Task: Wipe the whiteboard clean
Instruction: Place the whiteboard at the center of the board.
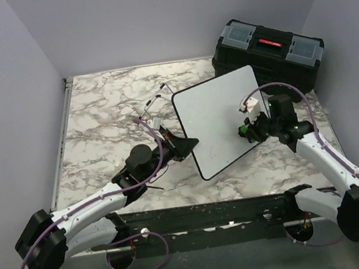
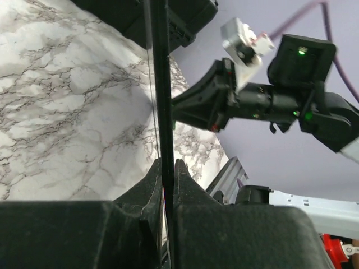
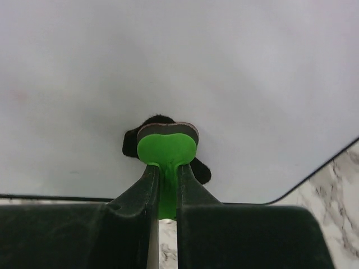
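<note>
- I'm gripping the whiteboard (image 1: 221,118) tilted over the marble table (image 1: 103,112), with my left gripper (image 1: 187,143) clamped on its left rim.
- My right gripper (image 1: 247,129) is pinching a green eraser (image 3: 166,150) and pressing it onto the white face near the lower edge.
- The black toolbox (image 1: 268,52) is crowding the board's far corner.

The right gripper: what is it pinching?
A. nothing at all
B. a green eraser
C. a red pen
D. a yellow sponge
B: in the right wrist view, the right gripper is shut on a green eraser, whose dark pad sits against the whiteboard.
</note>
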Motion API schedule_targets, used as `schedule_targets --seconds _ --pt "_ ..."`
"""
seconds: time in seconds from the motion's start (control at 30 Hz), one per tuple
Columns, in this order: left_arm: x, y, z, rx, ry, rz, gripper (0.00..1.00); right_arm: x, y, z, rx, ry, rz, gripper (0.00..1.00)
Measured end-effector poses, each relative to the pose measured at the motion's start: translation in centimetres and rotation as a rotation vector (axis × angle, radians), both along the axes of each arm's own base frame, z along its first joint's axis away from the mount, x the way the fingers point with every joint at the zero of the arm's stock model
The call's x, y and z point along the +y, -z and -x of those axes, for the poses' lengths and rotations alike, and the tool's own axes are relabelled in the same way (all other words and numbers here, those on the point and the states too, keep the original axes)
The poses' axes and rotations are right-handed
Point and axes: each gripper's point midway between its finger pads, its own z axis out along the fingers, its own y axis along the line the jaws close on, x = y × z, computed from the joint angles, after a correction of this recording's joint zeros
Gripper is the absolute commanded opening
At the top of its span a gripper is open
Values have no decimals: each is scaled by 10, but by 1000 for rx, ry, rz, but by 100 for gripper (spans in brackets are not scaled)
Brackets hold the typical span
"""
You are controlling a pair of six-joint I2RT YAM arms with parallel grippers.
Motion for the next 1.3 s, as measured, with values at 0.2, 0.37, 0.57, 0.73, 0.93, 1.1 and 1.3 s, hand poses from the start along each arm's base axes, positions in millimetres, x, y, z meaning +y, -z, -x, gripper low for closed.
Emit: schedule_targets --seconds 0.2,0.37,0.57,0.73,0.93,1.1,1.3 --pt "10 -3 3 -20 11 -33 0 -53 26 -24 152 189 -1 1" --pt "16 -19 11 -106 50 -104 0 -34 -43 -26 70 115 -153 1" --pt "29 -31 15 -192 65 -164 0 -8 -126 -10 -99 26 -327 1" --pt "46 -46 10 -248 24 -157 0 -2 -119 -8 -39 47 -410 1" --pt "63 -56 6 -291 -22 -164 0 -13 -109 -6 4 102 -458 1" --pt "82 -58 -7 -306 -89 -195 0 -17 -111 -3 1 110 -490 1" --pt "99 -72 -26 -302 -150 -218 0 -20 -107 -2 11 125 -501 1"
